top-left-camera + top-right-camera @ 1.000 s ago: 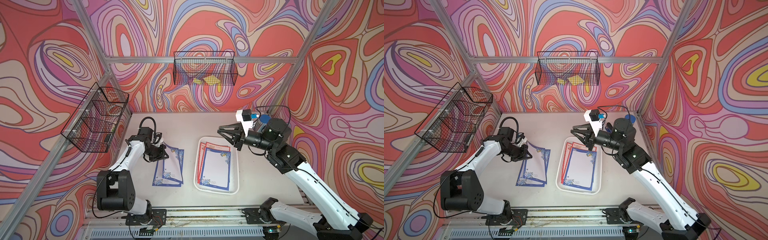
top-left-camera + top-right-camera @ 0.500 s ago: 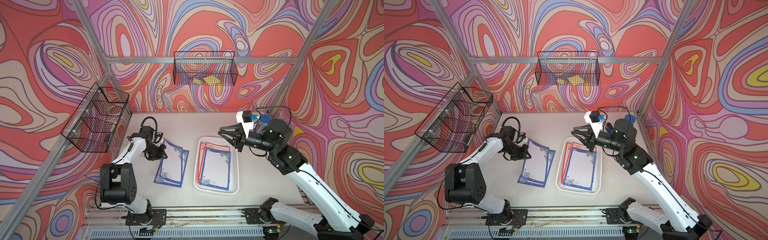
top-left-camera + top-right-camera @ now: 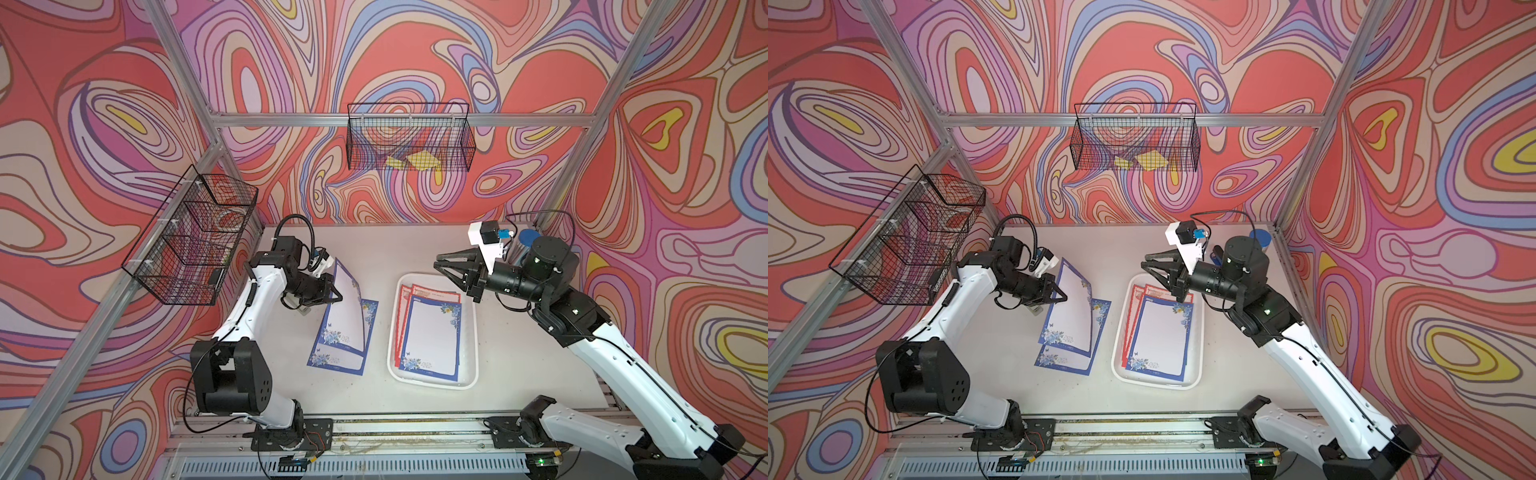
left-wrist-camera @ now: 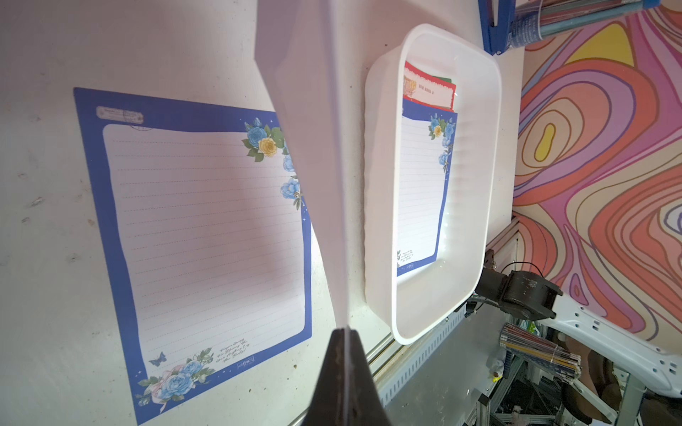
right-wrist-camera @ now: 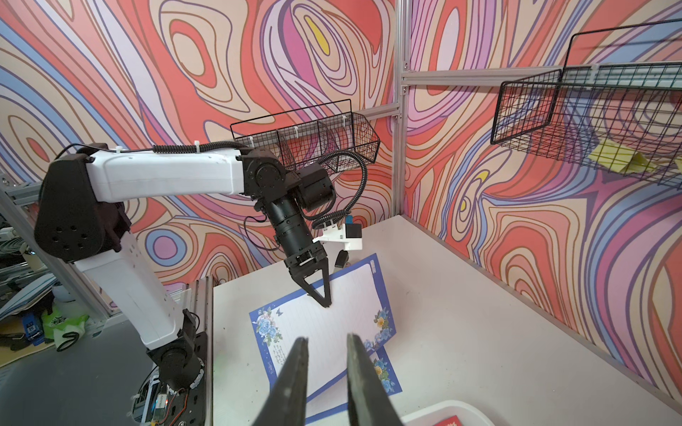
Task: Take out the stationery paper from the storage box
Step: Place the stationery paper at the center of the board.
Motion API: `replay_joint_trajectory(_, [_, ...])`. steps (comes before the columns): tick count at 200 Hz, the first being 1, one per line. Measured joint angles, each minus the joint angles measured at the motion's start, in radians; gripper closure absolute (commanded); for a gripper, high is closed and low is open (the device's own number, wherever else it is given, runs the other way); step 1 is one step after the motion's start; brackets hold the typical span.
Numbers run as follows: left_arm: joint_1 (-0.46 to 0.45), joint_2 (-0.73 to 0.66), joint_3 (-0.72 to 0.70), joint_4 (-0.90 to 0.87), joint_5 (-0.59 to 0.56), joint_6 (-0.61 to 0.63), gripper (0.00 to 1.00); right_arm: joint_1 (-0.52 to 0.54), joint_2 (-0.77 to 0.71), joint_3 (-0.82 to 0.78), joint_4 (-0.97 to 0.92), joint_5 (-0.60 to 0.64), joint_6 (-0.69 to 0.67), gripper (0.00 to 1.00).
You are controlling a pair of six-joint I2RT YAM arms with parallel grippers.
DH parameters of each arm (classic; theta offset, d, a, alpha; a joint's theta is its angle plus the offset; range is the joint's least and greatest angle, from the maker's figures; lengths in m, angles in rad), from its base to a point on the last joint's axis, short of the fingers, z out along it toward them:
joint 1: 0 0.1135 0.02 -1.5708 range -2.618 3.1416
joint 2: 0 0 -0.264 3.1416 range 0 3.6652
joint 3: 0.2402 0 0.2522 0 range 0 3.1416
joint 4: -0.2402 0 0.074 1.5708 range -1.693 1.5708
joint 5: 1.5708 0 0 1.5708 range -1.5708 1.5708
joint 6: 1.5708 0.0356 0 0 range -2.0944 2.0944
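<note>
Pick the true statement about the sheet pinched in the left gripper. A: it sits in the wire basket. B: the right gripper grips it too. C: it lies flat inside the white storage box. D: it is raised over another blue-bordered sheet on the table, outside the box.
D: the left gripper is shut on the held sheet, raised over the table sheet beside the storage box.

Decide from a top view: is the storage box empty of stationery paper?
No, a blue-bordered sheet lies on red-bordered sheets inside the storage box.
</note>
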Motion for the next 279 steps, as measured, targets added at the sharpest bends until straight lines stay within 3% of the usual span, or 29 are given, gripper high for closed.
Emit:
replay_joint_trajectory(134, [-0.014, 0.207, 0.07, -0.112, 0.042, 0.115, 1.0, 0.0, 0.017, 0.0, -0.016, -0.007, 0.001, 0.78])
replay_joint_trajectory(181, [-0.014, 0.281, 0.07, -0.107, -0.014, 0.112, 1.0, 0.0, 0.018, 0.0, -0.028, -0.005, -0.018, 0.78])
replay_joint_trajectory(279, [0.017, 0.28, 0.011, -0.033, -0.119, 0.022, 1.0, 0.0, 0.069, 0.005, -0.061, 0.006, -0.05, 0.78])
